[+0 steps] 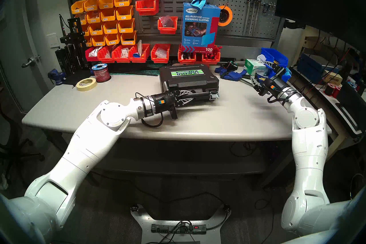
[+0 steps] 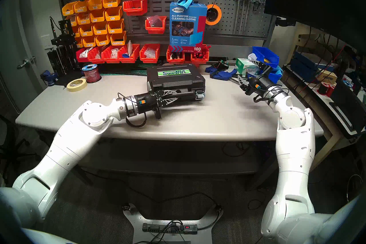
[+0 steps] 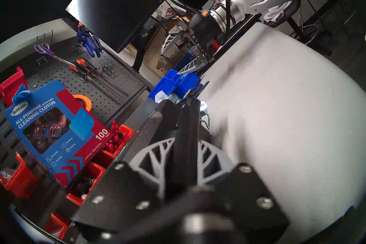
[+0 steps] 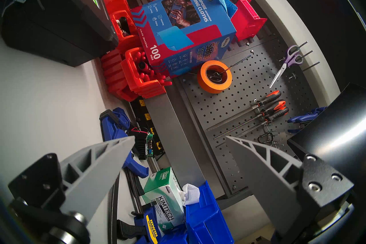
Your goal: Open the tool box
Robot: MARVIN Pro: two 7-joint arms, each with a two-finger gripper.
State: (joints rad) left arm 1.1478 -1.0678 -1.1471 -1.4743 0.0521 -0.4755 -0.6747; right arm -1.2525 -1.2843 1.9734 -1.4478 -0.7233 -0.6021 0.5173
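The black tool box (image 1: 188,79) (image 2: 176,77) (image 4: 49,19) lies flat at the middle back of the grey table, green-and-white label up and lid down. Its black handle (image 3: 186,128) runs along the front side. My left gripper (image 1: 188,96) (image 2: 170,95) (image 3: 185,140) reaches in from the left, its grey fingers closing on either side of the handle bar. A silver latch (image 1: 214,96) (image 2: 200,95) shows at the box's front right corner. My right gripper (image 1: 254,81) (image 2: 240,81) (image 4: 178,138) hovers open and empty to the right of the box, clear of it.
A masking tape roll (image 1: 86,84) and a red wire spool (image 1: 101,72) sit at the back left. Blue clamps (image 1: 229,73), a Kimtech tissue box (image 1: 255,67) and blue bins (image 1: 274,57) crowd the back right. Red bins and the cleaning-cloths box (image 1: 200,25) stand behind the tool box.
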